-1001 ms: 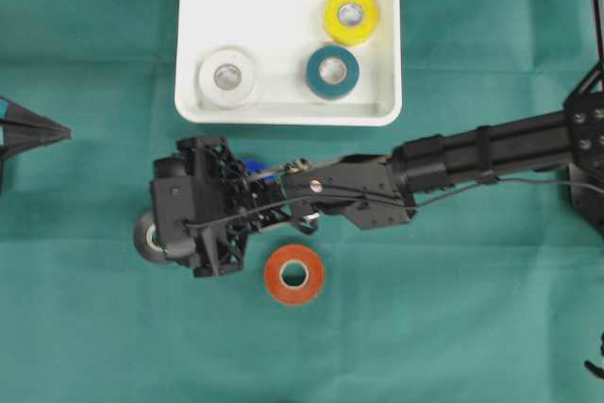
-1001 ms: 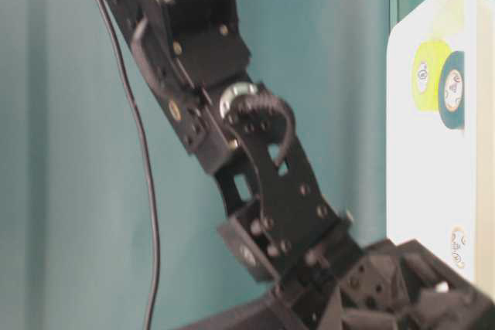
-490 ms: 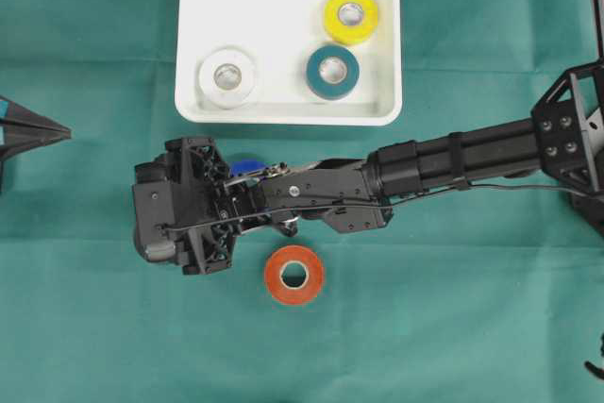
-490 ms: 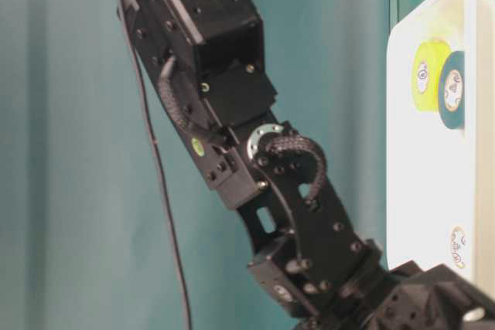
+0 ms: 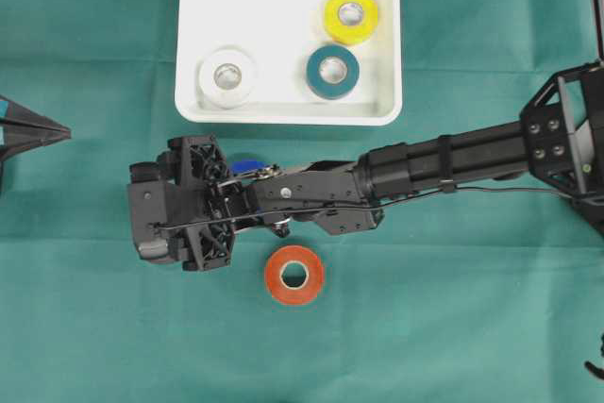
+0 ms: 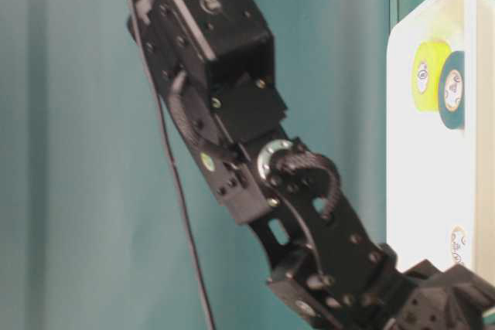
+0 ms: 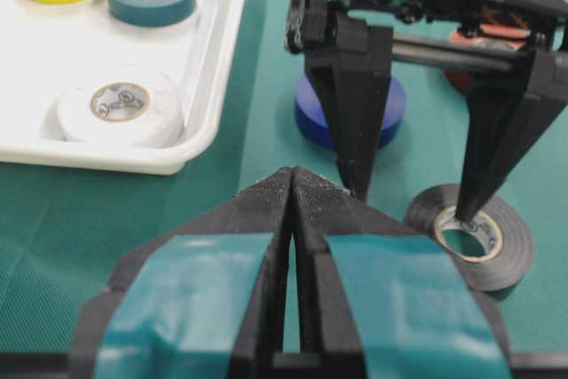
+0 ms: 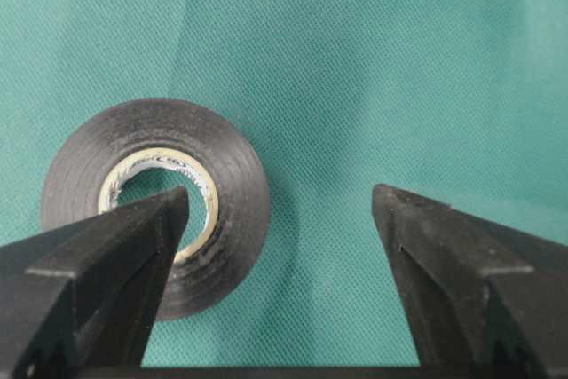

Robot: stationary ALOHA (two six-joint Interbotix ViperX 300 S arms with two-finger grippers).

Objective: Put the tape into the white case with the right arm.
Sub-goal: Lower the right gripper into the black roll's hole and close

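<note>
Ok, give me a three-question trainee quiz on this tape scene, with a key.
1. True or false: the left claw is shut.
2. How many tape rolls lie in the white case? A) two B) three C) four
3. Fill in: one finger of the open right claw points into the hole of the ____ tape roll.

Key: 1 true. 2 B: the yellow roll, the teal roll and the white roll. 3 black.
</note>
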